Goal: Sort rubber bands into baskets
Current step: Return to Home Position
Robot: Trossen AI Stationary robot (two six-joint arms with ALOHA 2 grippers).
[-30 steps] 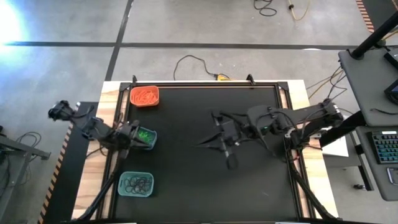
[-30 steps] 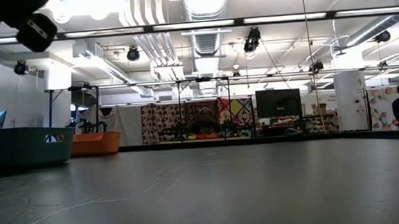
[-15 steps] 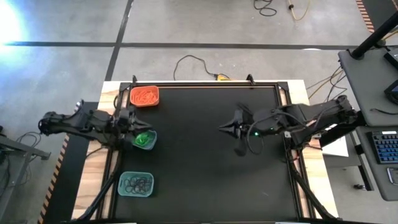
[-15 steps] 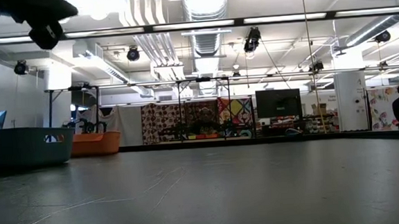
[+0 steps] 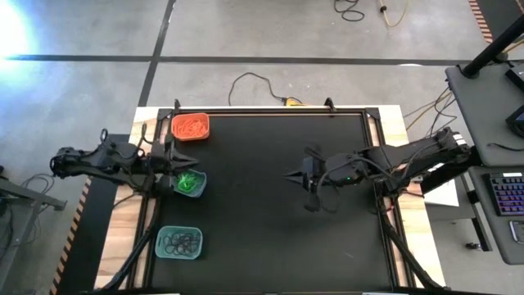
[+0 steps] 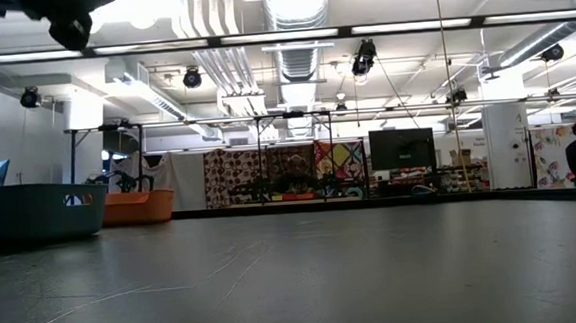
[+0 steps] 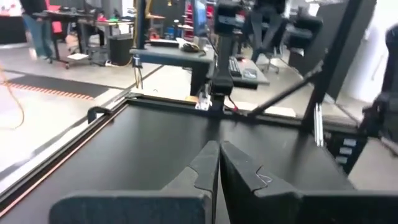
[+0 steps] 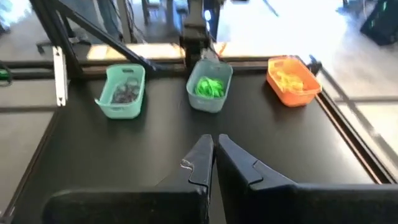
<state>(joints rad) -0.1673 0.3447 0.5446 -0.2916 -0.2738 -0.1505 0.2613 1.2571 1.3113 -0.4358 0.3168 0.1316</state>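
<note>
Overhead view of a black desk (image 5: pixel 246 229) with three baskets in a row along its left edge. The orange basket (image 5: pixel 173 120), farthest, holds orange bands (image 5: pixel 191 126). The middle basket (image 5: pixel 202 185), teal, holds bright green bands (image 5: pixel 190 182). The near basket (image 5: pixel 200 242), also teal, holds dark bands (image 5: pixel 178 242). No loose band shows on the desk.

The left hand (image 5: pixel 190 159) hangs raised between the orange and middle baskets, fingers pressed together, holding nothing. The right hand (image 5: pixel 288 174) hangs over the desk's middle, pointing left, fingers likewise together and empty.

Sorting looks finished, and the step in hand seems to be parking the arms. Next, each arm likely needs to fold back toward its own side, the left keeping clear of the baskets so it knocks none.
</note>
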